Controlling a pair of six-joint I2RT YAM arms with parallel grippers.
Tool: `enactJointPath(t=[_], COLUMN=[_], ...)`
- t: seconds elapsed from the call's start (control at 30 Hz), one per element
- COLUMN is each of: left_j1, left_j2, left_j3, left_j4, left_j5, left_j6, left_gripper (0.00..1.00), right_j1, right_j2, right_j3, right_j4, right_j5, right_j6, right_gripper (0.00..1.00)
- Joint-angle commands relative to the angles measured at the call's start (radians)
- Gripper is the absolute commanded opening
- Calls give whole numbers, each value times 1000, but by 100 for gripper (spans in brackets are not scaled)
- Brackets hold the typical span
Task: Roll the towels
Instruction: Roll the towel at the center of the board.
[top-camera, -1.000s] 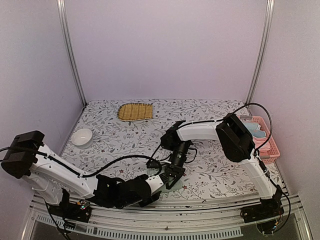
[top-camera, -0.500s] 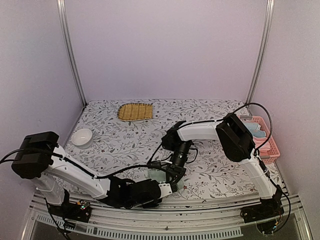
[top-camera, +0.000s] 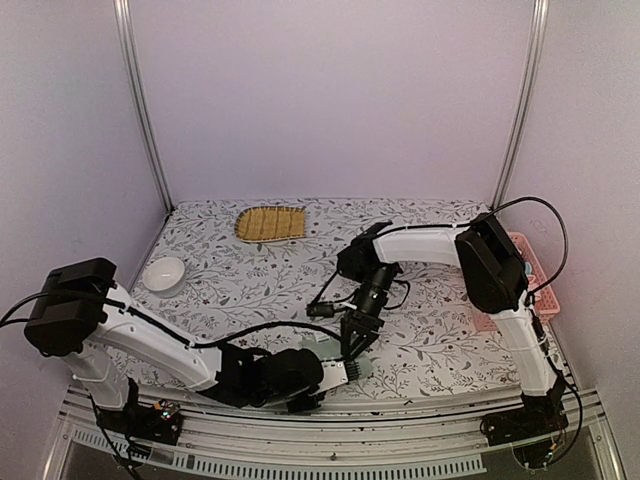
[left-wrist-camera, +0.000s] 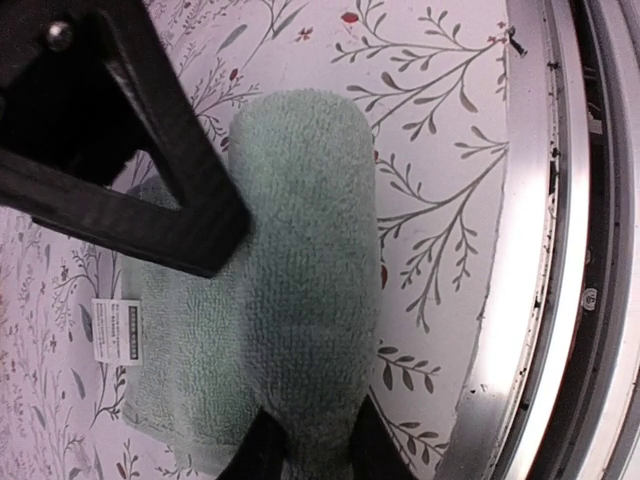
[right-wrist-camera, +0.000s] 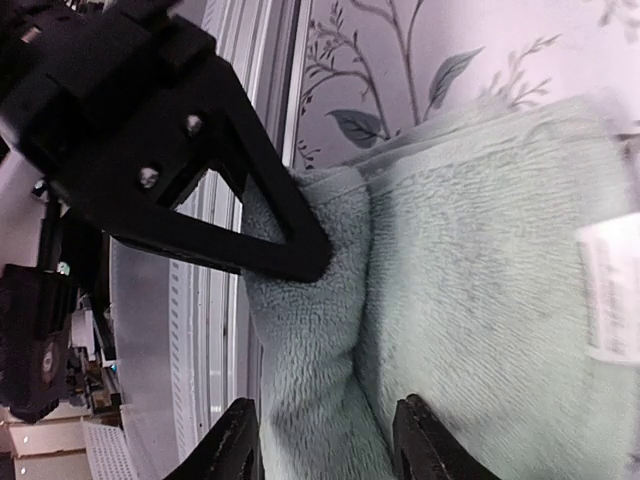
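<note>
Partly hidden, pink basket (top-camera: 541, 288); green towel (left-wrist-camera: 300, 250) lies outside it.

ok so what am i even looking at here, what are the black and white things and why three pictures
Those are two robot arms, bolted at the near edge of a table. The wide picture comes from a fixed camera above and behind them. The two close-ups come from a camera on each wrist, so each shows that arm's own fingers. On the flowered table are a white bowl, a yellow-brown woven mat, a pink basket at the right edge and a pale green towel, partly rolled, near the front. The left gripper pinches the rolled part of the towel. The right gripper is open astride the roll and grips nothing.
</note>
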Motion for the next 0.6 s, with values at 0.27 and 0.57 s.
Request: enactJointPath(t=[0.27,0.57], left_j1=[247,402], left_j2=[28,219], left_j3=[89,212], left_j4=[-176,-274], left_j5=[626,970], left_j6=[-99,-240], left_gripper=[14,14], right_j1=[-203,-204], right_j2=[-389,-778], right_j3=[83,-302], right_j4=[99,474], right_j5=[80,82], right_j6=[113,201], right_gripper=[50,50])
